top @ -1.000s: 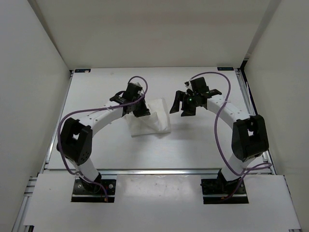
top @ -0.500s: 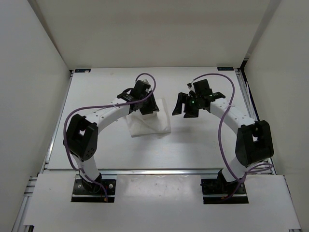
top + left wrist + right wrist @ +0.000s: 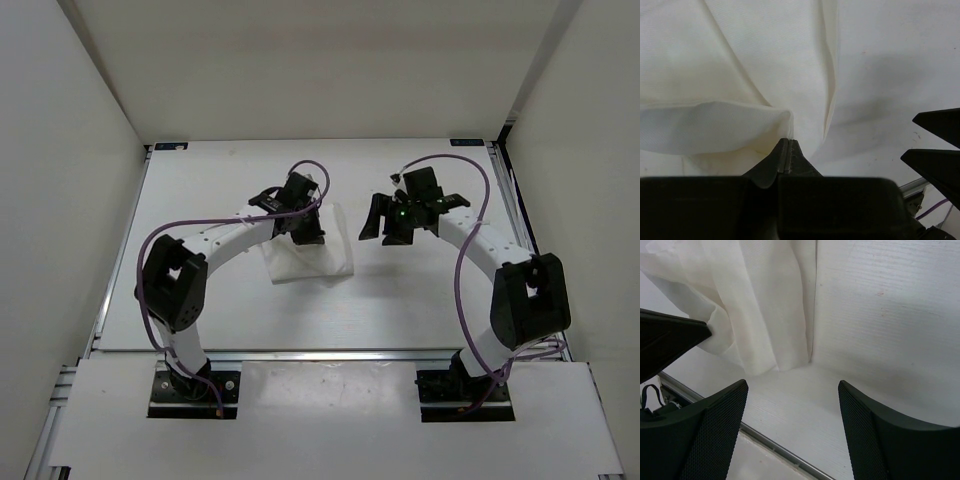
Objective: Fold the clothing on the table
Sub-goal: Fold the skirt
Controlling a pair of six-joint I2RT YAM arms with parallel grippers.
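Clothing (image 3: 312, 263) plain white, creamier in the wrist views, with a fine ribbed weave. Table (image 3: 200, 200) matte white with a few faint reddish specks. Walls (image 3: 320, 70) white. Arms (image 3: 225, 238) white with black joints. Left gripper (image 3: 307, 234) and right gripper (image 3: 384, 224) black. Right pads (image 3: 715, 430) have a dotted mesh pattern. Cables (image 3: 462, 290) purple. Small green light (image 3: 401, 212) on the right wrist. Near rail (image 3: 330, 354) silver-grey.

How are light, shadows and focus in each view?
Top external: even light, the thin white pleated garment barely separates from the matte white table. Left wrist: soft shadow beside the fabric, shut left gripper nearly featureless black. Right wrist: weave sharp.
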